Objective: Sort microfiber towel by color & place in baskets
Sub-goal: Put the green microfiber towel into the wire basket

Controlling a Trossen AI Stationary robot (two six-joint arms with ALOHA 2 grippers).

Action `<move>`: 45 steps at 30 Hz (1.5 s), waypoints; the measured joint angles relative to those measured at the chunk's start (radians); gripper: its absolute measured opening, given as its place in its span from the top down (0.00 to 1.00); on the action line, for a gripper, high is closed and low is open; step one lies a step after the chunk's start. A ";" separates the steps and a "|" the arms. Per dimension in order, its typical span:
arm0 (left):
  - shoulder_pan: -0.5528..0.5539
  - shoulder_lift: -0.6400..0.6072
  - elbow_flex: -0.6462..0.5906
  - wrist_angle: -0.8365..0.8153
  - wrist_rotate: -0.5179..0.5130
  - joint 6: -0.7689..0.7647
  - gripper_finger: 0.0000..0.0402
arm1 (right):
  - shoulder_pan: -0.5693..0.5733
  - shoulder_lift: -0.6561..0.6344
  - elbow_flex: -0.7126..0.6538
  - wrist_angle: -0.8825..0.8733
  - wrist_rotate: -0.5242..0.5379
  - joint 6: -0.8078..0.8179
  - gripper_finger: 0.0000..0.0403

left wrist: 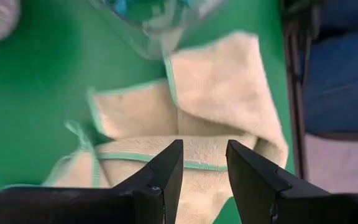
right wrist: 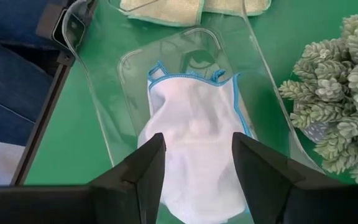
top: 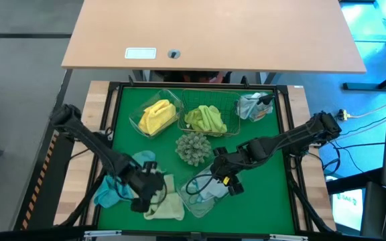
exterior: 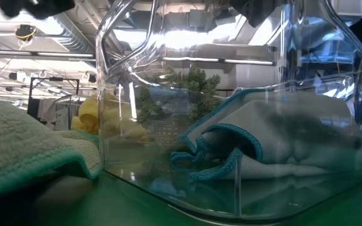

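Left hand [top: 147, 194] and right hand [top: 225, 179] both hang well above the table, fingers apart

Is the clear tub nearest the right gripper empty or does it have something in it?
Not empty. The clear tub holds one pale blue-edged towel, with the open right gripper above it.

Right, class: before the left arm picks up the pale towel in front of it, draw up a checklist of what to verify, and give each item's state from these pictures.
1. Left gripper fingers apart: ok, a gap shows between them.
2. Left gripper over the pale sage towel: ok, the towel lies just beyond the fingertips.
3. Towel free of the clear tub: cannot tell; its edge lies very near the tub's rim.
4. Right gripper out of the way: not ok, it hovers open over the tub next to the towel.
5. Tub already holds a towel: ok, a light towel with blue trim lies inside.
6. Spiky ball clear of the path: ok, it sits farther back.
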 joint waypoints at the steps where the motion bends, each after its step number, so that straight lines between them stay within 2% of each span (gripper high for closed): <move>1: -0.009 0.020 0.000 0.000 0.005 -0.001 0.71 | 0.000 0.000 0.002 -0.004 0.000 0.000 0.54; 6: -0.038 0.111 0.000 0.000 0.053 -0.037 0.71 | 0.000 0.000 0.002 -0.010 0.000 0.000 0.54; 11: -0.040 0.188 0.000 -0.001 0.055 -0.105 0.71 | 0.000 0.000 0.002 -0.013 0.000 0.000 0.54; 21: -0.015 0.315 0.000 -0.001 0.051 -0.085 0.71 | 0.000 0.000 0.002 -0.048 0.000 0.000 0.54; 28: 0.004 0.344 0.000 -0.001 0.051 -0.054 0.71 | 0.000 0.000 0.002 -0.061 0.000 0.000 0.54; 35: 0.005 0.341 -0.049 0.066 -0.001 -0.054 0.72 | 0.000 0.000 0.002 -0.061 0.000 0.000 0.54; 38: 0.005 0.337 -0.073 0.095 -0.002 -0.054 0.77 | 0.000 0.000 0.002 -0.061 0.000 0.000 0.54; 43: 0.005 0.339 -0.076 0.101 -0.006 -0.054 0.96 | 0.000 0.000 0.002 -0.060 0.000 0.000 0.54; 45: 0.005 0.333 -0.076 0.102 -0.005 -0.053 0.98 | 0.000 0.000 0.002 -0.060 0.000 0.000 0.54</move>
